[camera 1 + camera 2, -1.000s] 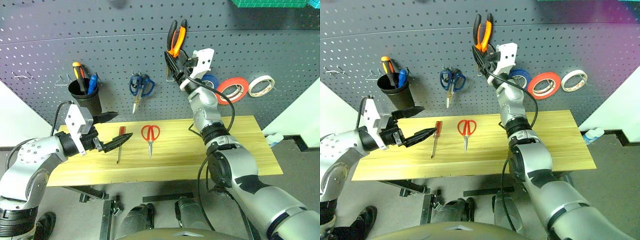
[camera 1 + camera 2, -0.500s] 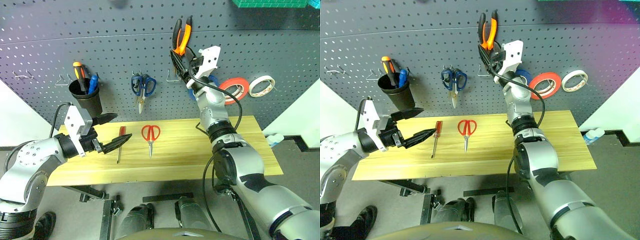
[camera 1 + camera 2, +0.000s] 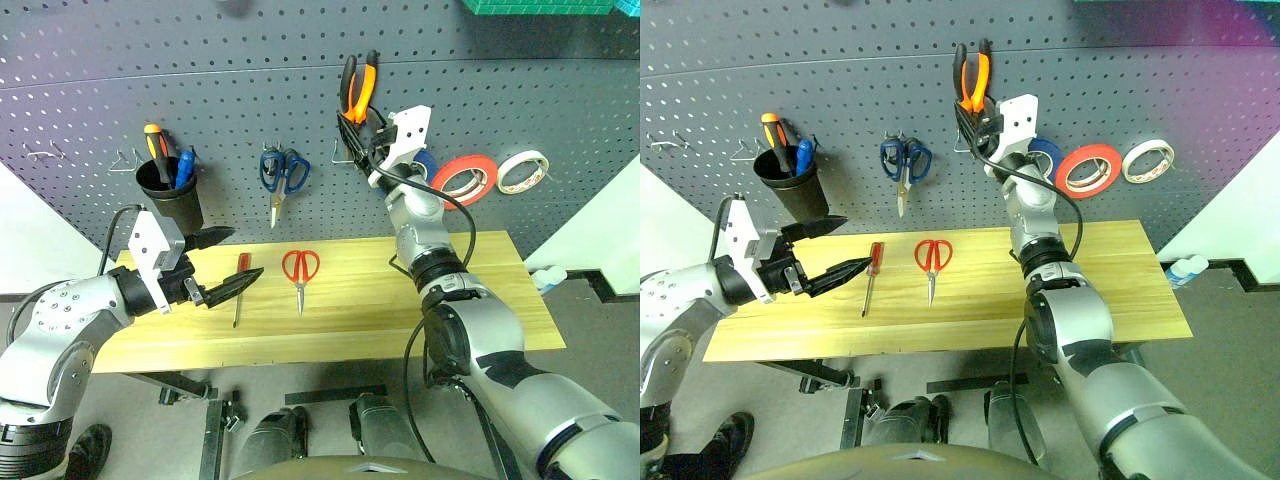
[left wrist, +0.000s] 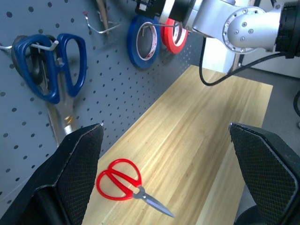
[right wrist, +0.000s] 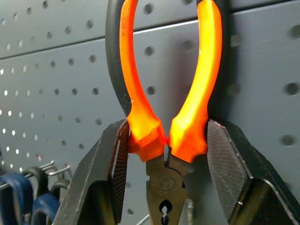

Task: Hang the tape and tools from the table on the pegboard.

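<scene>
right gripper point(image 5: 164, 154): clamped on the pliers point(image 5: 161, 93), one finger on each side of the orange grips just above the pivot; handles point up, steel nose hangs down between the fingers
right gripper place: raised against the pegboard point(image 3: 230, 110), well above the table point(image 3: 500, 300)
pliers vs board: handles lie close against the perforated panel; can't tell if they sit on a hook
beside right gripper: wire hook point(image 3: 343, 152) just to its left on the board; blue tape roll point(image 4: 143, 40) just to its right, partly behind the wrist
further right of it: red tape point(image 3: 466, 178) already on the board, then white tape roll point(image 3: 524, 171) beyond that
left of it on board: blue-handled scissors point(image 3: 283, 175) hanging blades down, well apart from the gripper
left gripper point(image 3: 225, 262): jaws spread wide, nothing in them; held level over the left end of the table, tips pointing right
nearest left gripper: red-handled screwdriver point(image 3: 240, 284) flat on the table, just off the lower fingertip, handle toward the board
next out: red-handled scissors point(image 3: 300, 271) flat on the table, beside the screwdriver on its right, blades toward the near edge
above left gripper: black cup point(image 3: 168, 190) on the board holding an orange screwdriver point(image 3: 155, 140) and a blue screwdriver point(image 3: 184, 167)
far left on board: bare wire hooks point(image 3: 45, 152)
</scene>
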`<state>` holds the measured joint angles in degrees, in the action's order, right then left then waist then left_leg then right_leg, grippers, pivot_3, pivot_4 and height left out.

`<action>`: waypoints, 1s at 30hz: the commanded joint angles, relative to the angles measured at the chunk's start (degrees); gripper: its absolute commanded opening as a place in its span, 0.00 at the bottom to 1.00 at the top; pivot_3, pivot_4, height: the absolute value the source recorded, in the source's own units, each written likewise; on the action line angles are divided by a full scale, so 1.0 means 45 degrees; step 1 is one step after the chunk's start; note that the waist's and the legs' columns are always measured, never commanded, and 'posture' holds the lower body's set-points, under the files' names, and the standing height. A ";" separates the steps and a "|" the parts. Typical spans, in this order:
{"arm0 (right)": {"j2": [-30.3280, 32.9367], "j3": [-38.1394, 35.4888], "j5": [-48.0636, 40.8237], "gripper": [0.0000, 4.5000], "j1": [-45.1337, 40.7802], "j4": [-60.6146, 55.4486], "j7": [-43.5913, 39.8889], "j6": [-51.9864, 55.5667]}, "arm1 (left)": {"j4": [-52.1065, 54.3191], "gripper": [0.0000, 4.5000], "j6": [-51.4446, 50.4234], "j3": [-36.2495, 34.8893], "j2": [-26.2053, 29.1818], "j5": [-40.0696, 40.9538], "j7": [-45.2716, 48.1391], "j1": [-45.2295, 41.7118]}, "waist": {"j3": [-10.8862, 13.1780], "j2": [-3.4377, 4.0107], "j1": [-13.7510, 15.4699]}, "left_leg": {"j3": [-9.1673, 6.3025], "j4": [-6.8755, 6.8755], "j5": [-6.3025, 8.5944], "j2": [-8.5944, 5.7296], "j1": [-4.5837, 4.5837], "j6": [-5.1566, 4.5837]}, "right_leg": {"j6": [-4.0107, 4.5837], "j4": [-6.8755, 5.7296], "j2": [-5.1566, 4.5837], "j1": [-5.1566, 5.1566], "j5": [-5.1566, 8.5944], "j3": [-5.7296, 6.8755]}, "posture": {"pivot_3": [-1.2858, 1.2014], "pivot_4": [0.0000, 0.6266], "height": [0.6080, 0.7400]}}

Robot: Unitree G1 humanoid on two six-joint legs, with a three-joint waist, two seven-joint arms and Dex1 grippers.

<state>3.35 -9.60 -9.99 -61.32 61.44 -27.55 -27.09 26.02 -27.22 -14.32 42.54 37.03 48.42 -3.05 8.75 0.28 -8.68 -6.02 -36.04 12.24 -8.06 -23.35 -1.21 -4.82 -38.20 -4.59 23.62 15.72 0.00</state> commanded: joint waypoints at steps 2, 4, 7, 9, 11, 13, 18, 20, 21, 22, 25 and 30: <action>-0.0101 0.0132 0.0318 0.46 -0.0051 0.0321 0.0308 -0.0552 | 0.0478 1.00 -0.0027 -0.0329 0.0098 0.0256 -0.0079 -0.0127 | 0.0000 0.0000 0.0006 | 0.0000 -0.0001 0.0000 0.0000 0.0000 0.0000 | 0.0000 0.0001 0.0000 -0.0001 0.0000 0.0000 | 0.47 0.18 1.00; -0.0043 0.0071 0.0322 0.46 -0.0139 0.0551 0.0340 -0.0554 | 0.0533 1.00 -0.0045 -0.0350 0.0101 0.0267 -0.0105 -0.0071 | 0.0002 0.0002 0.0010 | 0.0000 0.0000 0.0000 0.0000 0.0000 0.0000 | 0.0000 0.0000 0.0000 -0.0001 0.0000 0.0000 | 0.47 0.18 1.00; -0.0016 -0.0065 0.0199 0.54 -0.0273 0.0754 0.0103 -0.0599 | 0.0604 1.00 -0.0083 -0.0406 0.0124 0.0310 -0.0137 0.0010 | 0.0002 0.0002 0.0012 | 0.0000 -0.0001 0.0000 0.0000 0.0000 0.0000 | 0.0000 0.0000 0.0000 -0.0002 0.0000 0.0000 | 0.47 0.18 1.00; 0.0069 0.0008 0.0432 0.68 -0.0290 0.0888 0.0384 -0.0700 | 0.0651 1.00 -0.0130 -0.0441 0.0130 0.0330 -0.0176 0.0024 | 0.0002 0.0002 0.0017 | 0.0000 -0.0002 0.0000 0.0000 0.0000 -0.0001 | 0.0000 0.0000 0.0000 -0.0003 0.0000 0.0000 | 0.48 0.18 1.00; 0.0089 0.0026 0.0505 0.83 -0.0283 0.0928 0.0465 -0.0792 | 0.0709 1.00 -0.0173 -0.0471 0.0124 0.0357 -0.0222 0.0041 | 0.0002 0.0002 0.0009 | -0.0002 0.0000 0.0000 0.0000 0.0001 -0.0001 | 0.0001 0.0000 0.0001 -0.0002 0.0000 0.0000 | 0.48 0.18 1.00; 0.0126 0.0117 0.0682 0.98 -0.0300 0.0965 0.0658 -0.0927 | 0.0742 1.00 -0.0187 -0.0497 0.0126 0.0371 -0.0244 0.0087 | 0.0002 0.0002 0.0000 | -0.0002 -0.0002 0.0000 0.0000 0.0004 0.0000 | 0.0004 -0.0001 0.0001 -0.0005 -0.0002 0.0000 | 0.48 0.18 1.00; 0.0190 0.0085 0.0670 0.99 -0.0321 0.1007 0.0659 -0.0996 | 0.0762 1.00 -0.0170 -0.0511 0.0136 0.0385 -0.0287 0.0169 | 0.0002 0.0002 0.0037 | -0.0004 -0.0006 -0.0005 0.0002 0.0053 0.0007 | 0.0018 -0.0001 0.0006 -0.0038 -0.0013 0.0000 | 0.48 0.19 1.00; 0.0194 -0.0031 0.0492 0.99 -0.0301 0.0941 0.0496 -0.0994 | 0.0751 1.00 -0.0174 -0.0514 0.0122 0.0399 -0.0296 0.0151 | 0.0002 0.0002 0.0046 | -0.0005 -0.0001 -0.0004 0.0004 0.0076 0.0006 | 0.0019 0.0000 0.0007 -0.0044 -0.0012 0.0000 | 0.48 0.19 1.00; 0.0200 -0.0095 0.0381 0.99 -0.0281 0.0867 0.0363 -0.1008 | 0.0751 1.00 -0.0165 -0.0507 0.0121 0.0382 -0.0295 0.0153 | 0.0002 0.0002 0.0047 | -0.0005 0.0003 -0.0004 0.0004 0.0086 0.0006 | 0.0020 0.0000 0.0007 -0.0047 -0.0012 0.0000 | 0.48 0.19 1.00; 0.0200 -0.0145 0.0290 0.99 -0.0265 0.0798 0.0266 -0.1022 | 0.0749 1.00 -0.0147 -0.0510 0.0126 0.0363 -0.0287 0.0159 | 0.0002 0.0002 0.0046 | -0.0005 0.0005 -0.0004 0.0005 0.0089 0.0006 | 0.0020 0.0000 0.0007 -0.0050 -0.0011 0.0000 | 0.48 0.19 1.00; 0.0066 -0.0564 -0.0535 0.99 -0.0180 0.0250 -0.0644 -0.0820 | 0.0730 1.00 -0.0159 -0.0529 0.0149 0.0374 -0.0266 0.0151 | 0.0003 0.0002 0.0048 | -0.0005 0.0006 -0.0004 0.0006 0.0089 0.0006 | 0.0020 0.0001 0.0008 -0.0056 -0.0011 0.0000 | 0.48 0.19 1.00; -0.0140 -0.0819 -0.1389 0.99 0.0182 -0.1283 -0.1249 -0.0699 | 0.0682 1.00 -0.0248 -0.0653 0.0299 0.0471 -0.0176 0.0094 | 0.0004 0.0004 0.0047 | -0.0005 0.0017 -0.0004 0.0007 0.0087 0.0006 | 0.0020 0.0003 0.0008 -0.0058 -0.0011 0.0000 | 0.47 0.18 1.00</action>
<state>3.28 -12.49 -14.15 -60.46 60.26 -32.15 -30.14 27.66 -28.41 -14.94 43.01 38.20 47.39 -2.31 8.77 0.29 -8.47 -6.05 -35.93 12.22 -8.03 -22.95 -1.18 -4.73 -38.18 -4.56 23.38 15.67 0.00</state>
